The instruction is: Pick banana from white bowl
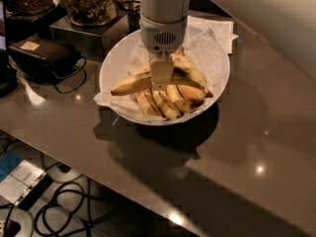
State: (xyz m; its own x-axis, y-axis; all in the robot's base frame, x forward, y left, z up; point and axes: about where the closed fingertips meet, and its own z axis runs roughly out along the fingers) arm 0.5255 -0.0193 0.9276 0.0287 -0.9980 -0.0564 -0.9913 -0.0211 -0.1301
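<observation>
The white bowl (109, 65) stands on the dark table, lined with crumpled white paper. The banana (129, 85), long and pale yellow, is held crosswise above several shorter bananas (165, 106) in the bowl. My gripper (162, 78) hangs straight down from the white arm over the bowl's middle. It is shut on the banana at its mid-length. One flat finger (162, 73) shows in front of the banana; the other is hidden behind it.
Flat white paper sheets (219, 29) lie behind the bowl. Glass jars (89, 4) on a metal box stand at the back left, and a black box (47, 53) with a cable at the left. The table's front edge runs diagonally, with cables (64, 201) on the floor below.
</observation>
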